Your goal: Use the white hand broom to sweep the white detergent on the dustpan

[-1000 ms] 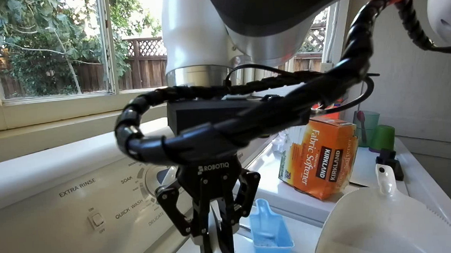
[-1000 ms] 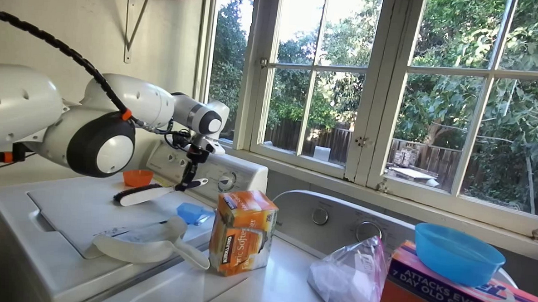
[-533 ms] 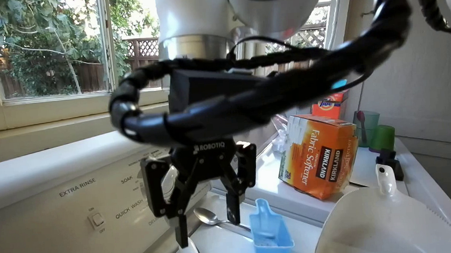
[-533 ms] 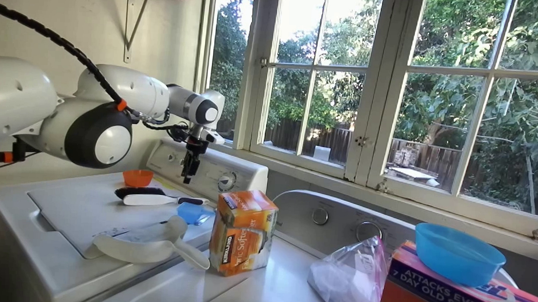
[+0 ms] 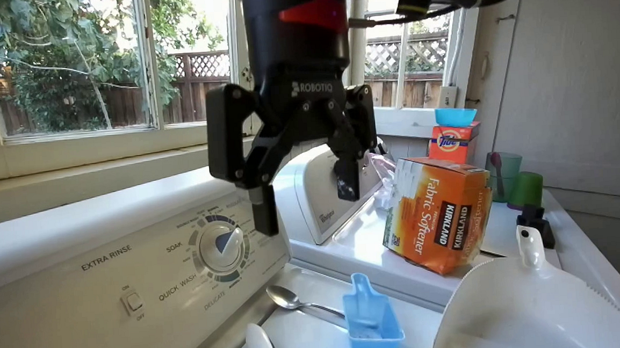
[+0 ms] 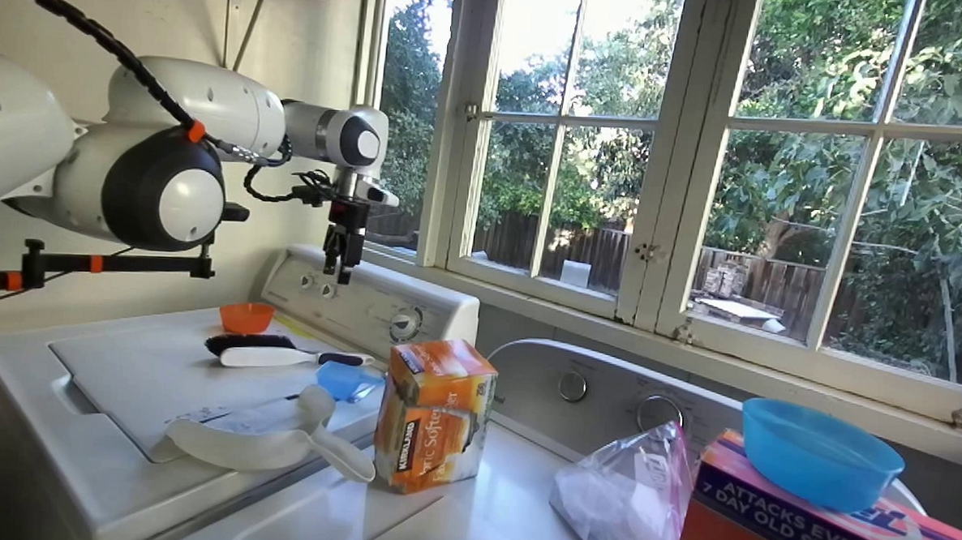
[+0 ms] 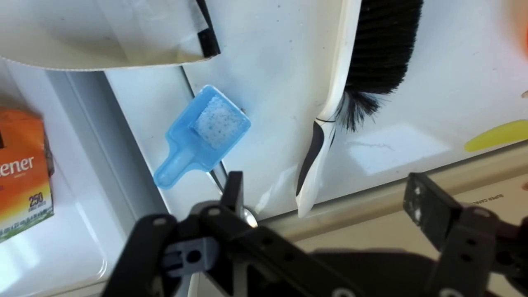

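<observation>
Leftmost in the wrist view, the softener box [image 7: 24, 177] stands on the neighbouring machine [image 7: 70, 243], cut off by the border. Likewise cropped, the dustpan [image 7: 62, 37] lies on the tabletop [image 7: 272, 95] at the edge beside that machine, dark lip facing inward, presumably to receive what is swept. Faint specks [image 6: 199, 414] by the lip in an exterior view are too small to name. Next, the blue scoop [image 7: 185, 144] holds white powder [image 7: 216, 121], most likely the detergent; its handle points to the edge beside the neighbouring machine, perhaps for easy lifting. The tool [image 5: 307, 203] hangs high near the panel edge, fingers spread with nothing between them; in the wrist view it hides part of the spoon [image 5: 285, 297]. The white hand broom [image 7: 337, 84] lies free on the tabletop, grip end toward the panel edge, which probably makes it easy to take; its bristles face away from the dustpan, and the wrist view crops the head. Rightmost, something yellow [image 7: 499, 135] cannot be identified, and the orange bowl [image 6: 247, 319], whole in an exterior view near the edge opposite the machine, is a blur.
</observation>
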Controlling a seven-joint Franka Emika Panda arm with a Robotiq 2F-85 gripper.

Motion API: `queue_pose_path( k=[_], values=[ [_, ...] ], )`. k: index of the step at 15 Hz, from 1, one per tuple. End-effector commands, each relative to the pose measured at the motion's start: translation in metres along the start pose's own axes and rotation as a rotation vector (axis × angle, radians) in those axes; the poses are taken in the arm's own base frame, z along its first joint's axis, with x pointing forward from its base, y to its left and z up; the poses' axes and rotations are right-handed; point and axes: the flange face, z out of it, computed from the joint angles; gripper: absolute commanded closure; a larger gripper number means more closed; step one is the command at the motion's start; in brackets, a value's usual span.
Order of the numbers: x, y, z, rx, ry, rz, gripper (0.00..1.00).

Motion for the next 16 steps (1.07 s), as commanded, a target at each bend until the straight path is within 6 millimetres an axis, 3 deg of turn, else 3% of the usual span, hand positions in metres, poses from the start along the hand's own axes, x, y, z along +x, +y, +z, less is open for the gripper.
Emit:
queue_pose_path(
  k=[1, 8, 9, 16],
  values=[
    [-0.007, 0.011, -0.029, -0.033, 0.02, -0.153, 0.0],
    [-0.008, 0.025, -0.075, 0.049, 0.068, -0.505, 0.0],
    [-0.007, 0.021, -0.068, 0.018, 0.078, -0.429, 0.0],
    [-0.006, 0.025, -0.076, 0.035, 0.081, -0.489, 0.0]
  ],
)
